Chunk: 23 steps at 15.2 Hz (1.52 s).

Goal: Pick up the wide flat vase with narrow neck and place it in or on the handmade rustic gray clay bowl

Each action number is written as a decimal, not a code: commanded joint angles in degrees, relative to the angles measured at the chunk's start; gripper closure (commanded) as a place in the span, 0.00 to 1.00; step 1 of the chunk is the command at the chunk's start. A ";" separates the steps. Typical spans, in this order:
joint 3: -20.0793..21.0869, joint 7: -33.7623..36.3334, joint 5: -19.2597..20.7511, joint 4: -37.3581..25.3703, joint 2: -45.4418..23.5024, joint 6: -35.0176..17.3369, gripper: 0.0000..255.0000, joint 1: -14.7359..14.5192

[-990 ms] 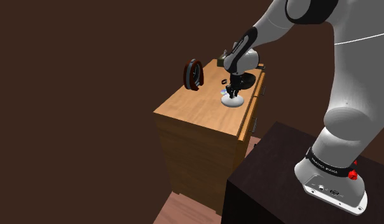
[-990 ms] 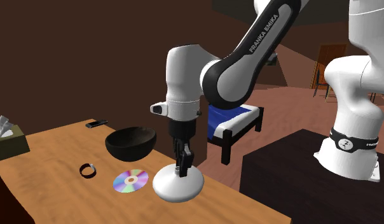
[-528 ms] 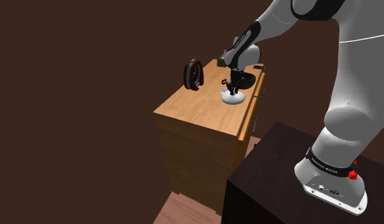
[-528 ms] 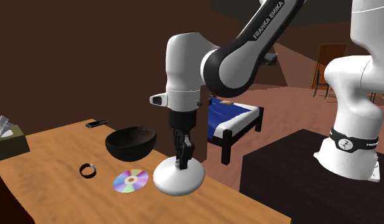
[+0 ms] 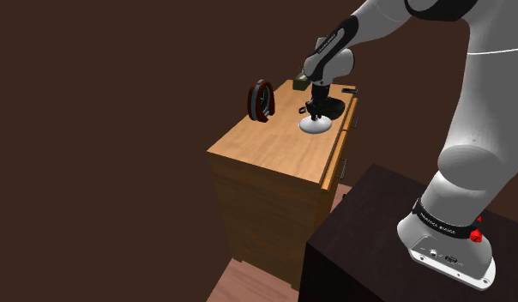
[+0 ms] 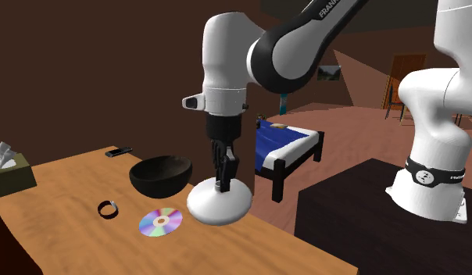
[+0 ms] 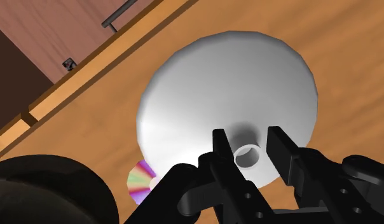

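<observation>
1. Brown walls surround a wooden dresser (image 5: pixel 266 141) in the shoulder view, with the dark stand (image 5: pixel 369 249) at 5 o'clock from it. The gripper (image 5: pixel 315 111) points down over the far end of the top, closed on the neck of the white vase (image 5: pixel 316 127). The dark bowl (image 5: pixel 334 106) sits at 1 o'clock from the vase, just beyond it. A round red-and-blue object (image 5: pixel 261 100) stands upright at 10 o'clock, well apart.
2. From the second exterior view the gripper (image 6: pixel 223 181) hangs straight down, clamped on the narrow neck, and the vase (image 6: pixel 219 205) spreads wide and flat beneath it near the dresser's edge. Whether its base touches the wood I cannot tell. The bowl (image 6: pixel 160 176) is at 10 o'clock from the vase, near but apart. A shiny disc (image 6: pixel 160 222) lies at 8 o'clock. A ring (image 6: pixel 108 208) lies at 9 o'clock from the disc. A remote (image 6: pixel 118 151) is at 10 o'clock from the bowl and a tissue box (image 6: pixel 12 173) at 9 o'clock. A bed (image 6: pixel 285 144) stands on the floor at 1 o'clock from the vase.
3. At the wrist, both fingers (image 7: pixel 221 149) press against the hollow neck of the vase (image 7: pixel 229 102), one on each side. The disc (image 7: pixel 141 180) peeks out between vase and bowl (image 7: pixel 51 191).
</observation>
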State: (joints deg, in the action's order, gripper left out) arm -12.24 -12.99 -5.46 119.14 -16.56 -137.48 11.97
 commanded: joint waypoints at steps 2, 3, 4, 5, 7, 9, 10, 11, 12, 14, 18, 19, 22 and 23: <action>-0.23 0.32 0.52 -0.56 1.45 1.98 1.00 -0.12; -0.29 0.44 0.70 -0.75 1.93 2.64 1.00 -0.17; -0.35 0.55 0.87 -0.96 2.41 3.31 1.00 -0.21; -0.41 0.67 1.04 -1.18 2.87 3.98 1.00 -0.26; -0.51 0.89 1.36 -1.66 3.78 5.33 1.00 -0.34; -0.60 1.10 1.67 -2.18 4.64 6.70 1.00 -0.41; -0.64 1.20 1.81 -2.46 5.06 7.38 1.00 -0.44; -0.68 1.30 1.95 -2.76 5.46 8.07 1.00 -0.47; -0.71 1.39 2.09 -3.07 5.86 8.76 1.00 -0.49; -0.77 1.57 2.35 -3.72 6.62 10.15 1.00 -0.54; -0.86 1.90 2.82 -5.17 8.02 12.96 1.00 -0.63; -0.86 1.93 2.87 -5.35 8.16 13.28 1.00 -0.64; -1.94 -1.74 1.46 -11.72 4.07 15.77 1.00 1.55; -2.23 -2.91 0.96 -14.02 2.61 16.68 1.00 2.33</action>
State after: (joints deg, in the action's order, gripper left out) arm -14.10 -14.58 -4.05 107.16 -12.73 -121.66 13.49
